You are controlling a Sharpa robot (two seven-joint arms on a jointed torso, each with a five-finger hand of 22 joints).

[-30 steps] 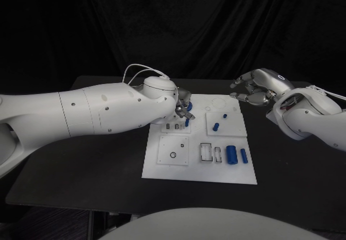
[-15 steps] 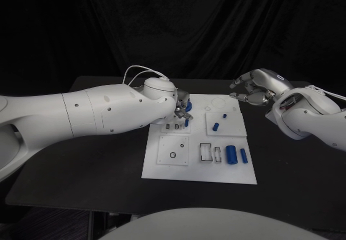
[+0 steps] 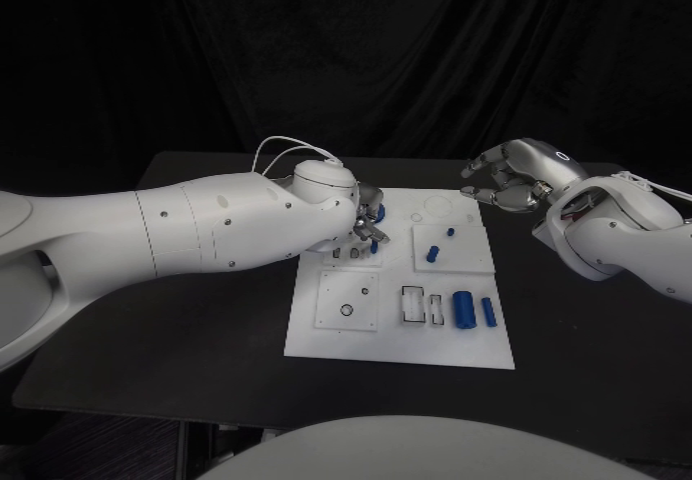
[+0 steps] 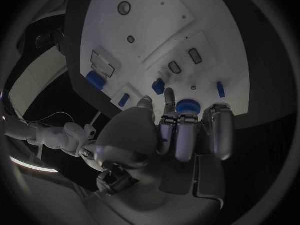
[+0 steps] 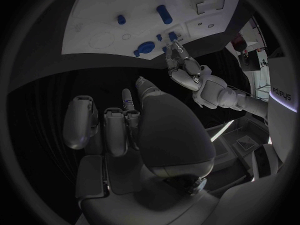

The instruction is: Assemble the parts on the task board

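Left arm: the counter [image 3: 173, 330] is crossed from the left edge by the white arm, and the left hand [image 3: 364, 222] is brought over the far left corner of the task board [image 3: 397, 345].
Left hand: fingers [image 4: 185, 135] are curled above a round blue part [image 4: 185, 105]; whether that part is gripped or only hovered over cannot be told.
Task board: the white plate is set mid-counter, with two dark slots [image 3: 348, 253] seen just beside the left hand.
Blue parts: a small peg [image 3: 449, 232] is stood on a raised square, and a large cylinder [image 3: 463, 308] and a slimmer one [image 3: 489, 311] are laid toward the near right.
Right hand: it is held off the board's far right corner, fingers curled inward on nothing [image 3: 508, 180].
Risk: the round part is judged liable to be seated askew or knocked off the far edge, because the view of it is blocked by the hand.
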